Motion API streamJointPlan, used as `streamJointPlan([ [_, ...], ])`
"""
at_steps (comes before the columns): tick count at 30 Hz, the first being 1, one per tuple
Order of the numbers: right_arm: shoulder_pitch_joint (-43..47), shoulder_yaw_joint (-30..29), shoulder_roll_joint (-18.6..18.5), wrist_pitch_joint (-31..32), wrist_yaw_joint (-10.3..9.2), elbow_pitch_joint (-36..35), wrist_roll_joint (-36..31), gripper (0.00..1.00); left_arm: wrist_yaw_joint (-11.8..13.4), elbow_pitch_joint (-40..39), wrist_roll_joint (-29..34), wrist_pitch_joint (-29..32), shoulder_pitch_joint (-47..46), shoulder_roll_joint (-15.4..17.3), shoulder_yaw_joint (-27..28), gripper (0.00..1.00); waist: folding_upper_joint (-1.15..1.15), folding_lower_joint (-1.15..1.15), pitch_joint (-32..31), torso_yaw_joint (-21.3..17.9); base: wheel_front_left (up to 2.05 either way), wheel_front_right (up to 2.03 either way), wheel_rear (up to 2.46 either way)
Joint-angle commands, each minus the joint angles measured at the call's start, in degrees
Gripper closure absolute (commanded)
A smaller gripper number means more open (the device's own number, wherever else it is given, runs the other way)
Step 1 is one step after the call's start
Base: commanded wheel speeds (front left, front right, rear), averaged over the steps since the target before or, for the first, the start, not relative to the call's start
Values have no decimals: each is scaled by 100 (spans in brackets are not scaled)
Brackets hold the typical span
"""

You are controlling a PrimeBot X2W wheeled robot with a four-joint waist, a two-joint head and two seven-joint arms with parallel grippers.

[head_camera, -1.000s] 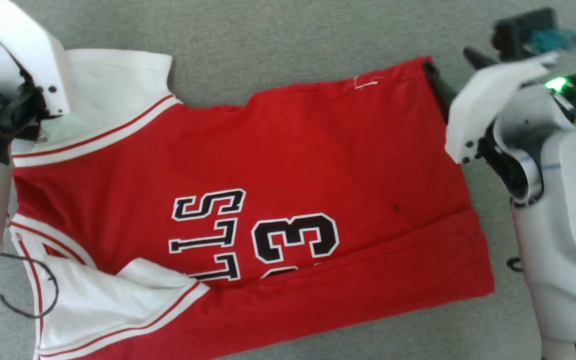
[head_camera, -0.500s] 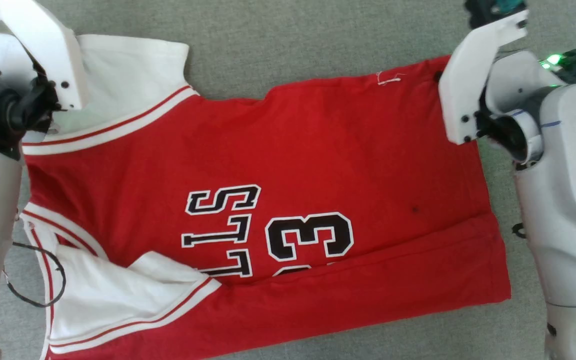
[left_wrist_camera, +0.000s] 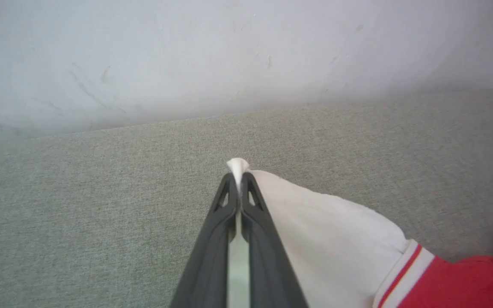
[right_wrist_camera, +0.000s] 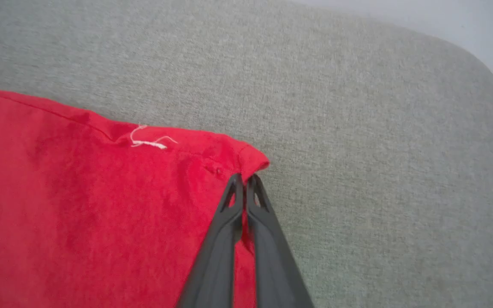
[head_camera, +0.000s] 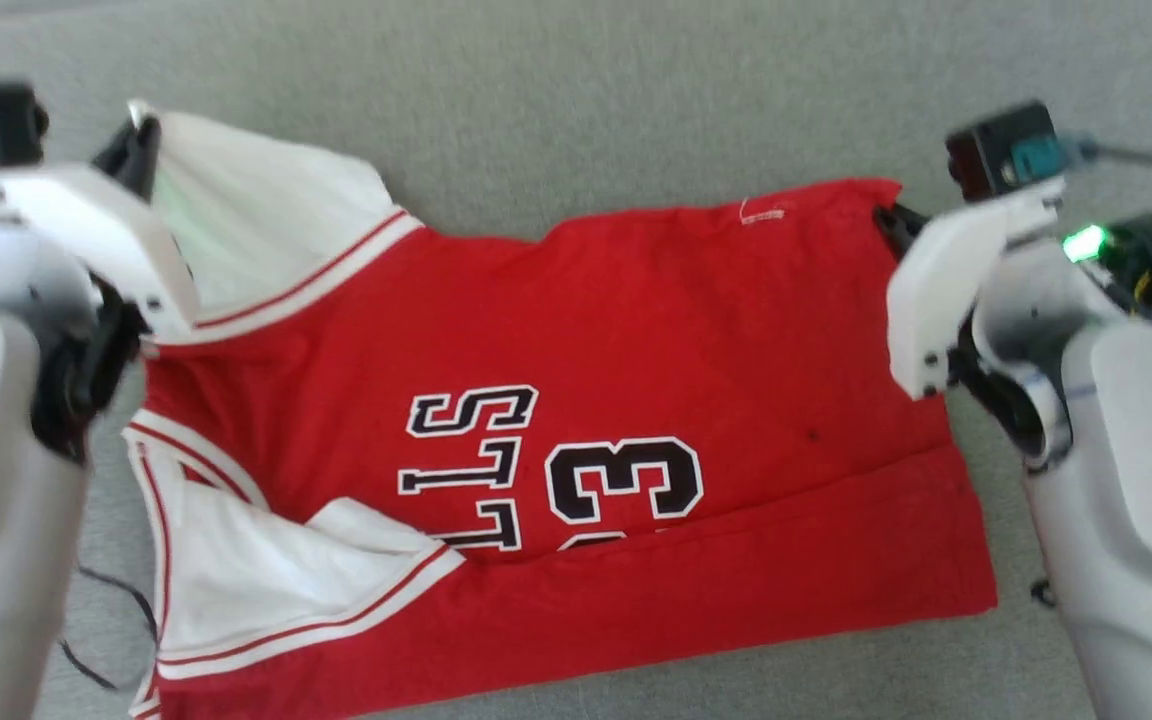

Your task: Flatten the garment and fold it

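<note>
1. Across the middle of the head view, the garment [head_camera: 636, 330] lies spread on the grey woven surface [head_camera: 586, 120]. It is soft red knit, and its near long edge is folded up into a flat band.
2. At the lower left, the near sleeve [head_camera: 236, 580] is white and rumpled, edged in red-and-white stripes. A thin black cable [head_camera: 106, 650] curls beside it.
3. Mid-frame, the black white-outlined lettering [head_camera: 476, 470] and a "3" read sideways, partly covered by the fold.
4. In the right wrist view, the right gripper [right_wrist_camera: 243, 179] has its dark tapered fingers pressed together on the red far corner. A loose white thread [right_wrist_camera: 146, 143] sits near them on the hem.
5. In the left wrist view, the left gripper [left_wrist_camera: 239, 177] is clamped on the tip of the white far sleeve [left_wrist_camera: 323, 231], which rises to a small peak between the fingers.
6. Farthest off, a pale smooth wall [left_wrist_camera: 229, 55] meets the surface.
7. A second ago the right fingers stood apart just beside that corner; now they pinch it. The far sleeve lay flat and squarish then; now it is drawn up to a point. The head camera has shifted too.
</note>
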Motion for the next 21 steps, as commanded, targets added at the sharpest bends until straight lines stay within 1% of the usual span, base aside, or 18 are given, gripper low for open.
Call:
streamJointPlan([
  [1, 214, -55, -10, -227, -12, -71, 28, 100, 19, -146, -101, -199, 284, -62, 98, 100, 0, 0, -547, 130, 0, 0, 0],
  [4, 564, -148, -10, -617, -12, -191, 32, 100, 63, -545, -230, -437, 820, -36, 242, 100, 0, 0, -825, 199, 0, 0, 0],
  [7, 899, -204, -8, -953, -12, -306, 86, 100, 192, -1037, -328, -573, 1391, -12, 372, 100, 0, 0, -1080, 284, 0, 0, 0],
  [9, 1132, -276, 27, -1119, -12, -366, 138, 100, 285, -1424, -491, -653, 1818, -77, 494, 100, 0, 0, -1214, 337, 0, 0, 0],
  [11, 1352, -337, 62, -1232, -12, -401, 160, 100, 337, -1816, -777, -782, 2292, -210, 678, 100, 0, 0, -1326, 376, 0, 0, 0],
  [13, 1563, -392, 74, -1270, -12, -408, 178, 100, 424, -2102, -872, -809, 2816, -206, 771, 100, 0, 0, -1402, 420, 0, 0, 0],
  [16, 1836, -456, 1, -1240, -12, -405, 154, 100, 538, -2452, -1038, -809, 3518, -309, 811, 100, 0, 0, -1493, 496, 0, 0, 0],
  [21, 2249, -307, -350, -1108, -12, -444, 21, 100, 677, -2801, -1117, -828, 4416, -515, 643, 100, 0, 0, -1563, 633, 0, 0, 0],
])
